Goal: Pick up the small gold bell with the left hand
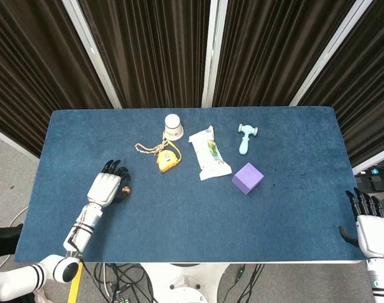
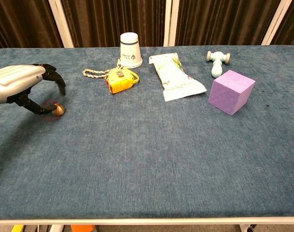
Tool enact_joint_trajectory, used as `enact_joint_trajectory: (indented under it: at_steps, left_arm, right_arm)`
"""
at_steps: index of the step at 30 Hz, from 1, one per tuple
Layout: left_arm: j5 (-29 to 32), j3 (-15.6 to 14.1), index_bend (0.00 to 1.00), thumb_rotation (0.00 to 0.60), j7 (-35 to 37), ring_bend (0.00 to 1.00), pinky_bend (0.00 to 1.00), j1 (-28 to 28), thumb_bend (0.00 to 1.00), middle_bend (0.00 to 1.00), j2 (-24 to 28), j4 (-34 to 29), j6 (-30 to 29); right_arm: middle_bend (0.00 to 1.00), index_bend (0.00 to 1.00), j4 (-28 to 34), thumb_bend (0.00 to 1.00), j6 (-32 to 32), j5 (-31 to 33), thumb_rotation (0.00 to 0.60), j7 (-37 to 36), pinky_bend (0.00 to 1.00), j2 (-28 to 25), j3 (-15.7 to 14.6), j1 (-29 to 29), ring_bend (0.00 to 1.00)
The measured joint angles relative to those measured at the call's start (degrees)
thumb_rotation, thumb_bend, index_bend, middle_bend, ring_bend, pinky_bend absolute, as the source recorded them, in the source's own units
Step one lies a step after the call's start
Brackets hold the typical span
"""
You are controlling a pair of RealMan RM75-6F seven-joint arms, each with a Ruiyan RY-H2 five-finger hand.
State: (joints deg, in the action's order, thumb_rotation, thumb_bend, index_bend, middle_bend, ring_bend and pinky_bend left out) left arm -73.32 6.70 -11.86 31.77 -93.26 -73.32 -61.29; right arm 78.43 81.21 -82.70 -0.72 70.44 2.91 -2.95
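Looking across the blue surface (image 2: 147, 159), I take things from largest down. My left hand (image 2: 22, 87) sits low at the surface's left side, palm down, fingers open, only the thumb at the small gold bell (image 2: 59, 110); in the chest view the dark thumb tip meets the bell's left side, next to its thin red loop, and the bell rests on the cloth. The fingers do not grip it. From the head view the bell (image 1: 125, 189) shows at the thumb's tip.

My right hand (image 1: 372, 227) hangs off the surface's near right corner, fingers straight and spread, holding nothing.

A purple cube (image 2: 231, 91) stands right of centre. Left of it lies a white snack packet (image 2: 176, 76) with green print; I cannot read its lettering. A white paper cup (image 2: 130, 50) stands upside down near the far edge, a small dark logo on its wall, too small to read. Just in front of it lies a yellow tape measure (image 2: 119, 80) with a label I cannot make out, a braided cord (image 2: 95, 73) trailing left from it. A pale blue toy hammer (image 2: 217, 62) lies beyond the cube.
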Motion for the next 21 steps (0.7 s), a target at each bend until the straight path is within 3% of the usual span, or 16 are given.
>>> enact_joint_trajectory:
  at_steps: [10, 21]
  left_arm:
    - [-2.68, -1.32, 0.11, 0.600, 2.13, 0.00, 0.00, -2.11, 0.19, 0.13, 4.24, -5.08, -3.50]
    - [-8.12, -8.13, 0.11, 0.600, 2.77, 0.00, 0.00, -18.48, 0.19, 0.10, 11.70, -6.64, -25.24]
  right_arm:
    - [0.00, 0.00, 0.04, 0.19, 0.37, 0.03, 0.600, -0.60, 0.00, 0.01, 0.13, 0.15, 0.00]
    - [0.00, 0.00, 1.51, 0.19, 2.51, -1.09, 0.600, -0.29, 0.00, -0.69, 0.47, 0.37, 0.00]
